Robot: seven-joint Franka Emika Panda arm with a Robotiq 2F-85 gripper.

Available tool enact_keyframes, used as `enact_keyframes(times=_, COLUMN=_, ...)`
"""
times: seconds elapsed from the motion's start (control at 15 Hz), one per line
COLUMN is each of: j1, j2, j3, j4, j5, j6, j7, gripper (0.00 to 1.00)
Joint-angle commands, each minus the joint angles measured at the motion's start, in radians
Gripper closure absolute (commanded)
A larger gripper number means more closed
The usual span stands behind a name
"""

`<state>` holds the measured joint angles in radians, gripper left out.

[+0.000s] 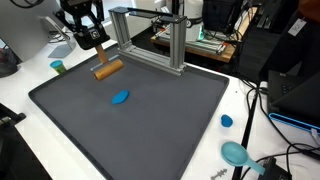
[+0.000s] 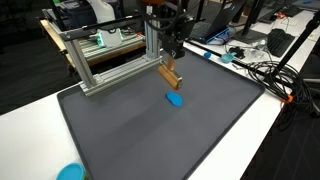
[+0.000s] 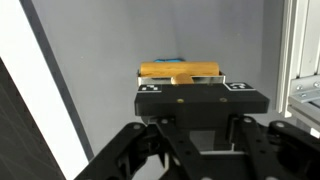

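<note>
My gripper point(image 1: 97, 52) hangs above the far part of the dark grey mat point(image 1: 130, 135), shut on an orange-brown wooden roller point(image 1: 107, 69) that tilts below its fingers. In both exterior views the roller point(image 2: 170, 76) is held off the mat, under the gripper point(image 2: 168, 62). A small blue object point(image 1: 120, 97) lies flat on the mat just in front of the roller, and it also shows as the blue object point(image 2: 174, 99). In the wrist view the roller point(image 3: 180, 70) sits crosswise past the black gripper point(image 3: 183, 84), whose fingertips are hidden by its body.
An aluminium frame point(image 1: 150, 35) stands at the mat's far edge, close beside the gripper, seen also as the frame point(image 2: 110, 55). A teal cup point(image 1: 57, 66), a blue cap point(image 1: 227, 121) and a teal scoop point(image 1: 236, 153) sit on the white table. Cables point(image 2: 265, 70) lie off the mat.
</note>
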<state>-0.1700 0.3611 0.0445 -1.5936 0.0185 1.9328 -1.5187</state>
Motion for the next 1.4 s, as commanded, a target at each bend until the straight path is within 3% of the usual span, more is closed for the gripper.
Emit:
enact_keyframes(times=0.0, j1=-0.065, j2=-0.029, j3=0.012, j4=-0.041, j5=0.136, j6=-0.017, j7=-0.245, gripper=0.78)
enact_keyframes(times=0.07, j1=-0.073, j2=-0.011, j3=0.013, j4=-0.014, j5=0.18, j6=-0.07, j7=-0.28, gripper=0.78)
enact_keyframes(times=0.13, j1=-0.039, j2=0.001, j3=-0.019, j4=-0.012, j5=0.114, j6=-0.024, j7=-0.2, gripper=0.53)
enact_keyframes(times=0.33, j1=-0.047, j2=0.002, j3=-0.018, j4=-0.012, j5=0.155, j6=-0.055, j7=-0.256, gripper=0.53)
enact_keyframes(times=0.4, j1=-0.046, j2=0.002, j3=-0.015, j4=-0.012, j5=0.156, j6=-0.056, j7=-0.257, gripper=0.78)
enact_keyframes(times=1.0, j1=-0.043, j2=0.075, j3=-0.009, j4=-0.07, j5=0.14, j6=0.163, j7=-0.326, gripper=0.78)
enact_keyframes(times=1.2, j1=-0.035, j2=0.083, j3=-0.011, j4=-0.09, j5=0.108, j6=0.148, j7=-0.332, gripper=0.78)
enact_keyframes(times=1.27, j1=-0.042, j2=0.101, j3=-0.01, j4=-0.066, j5=0.131, j6=0.15, j7=-0.311, gripper=0.53)
enact_keyframes(times=1.33, j1=-0.04, j2=0.104, j3=-0.01, j4=-0.073, j5=0.128, j6=0.15, j7=-0.315, gripper=0.53)
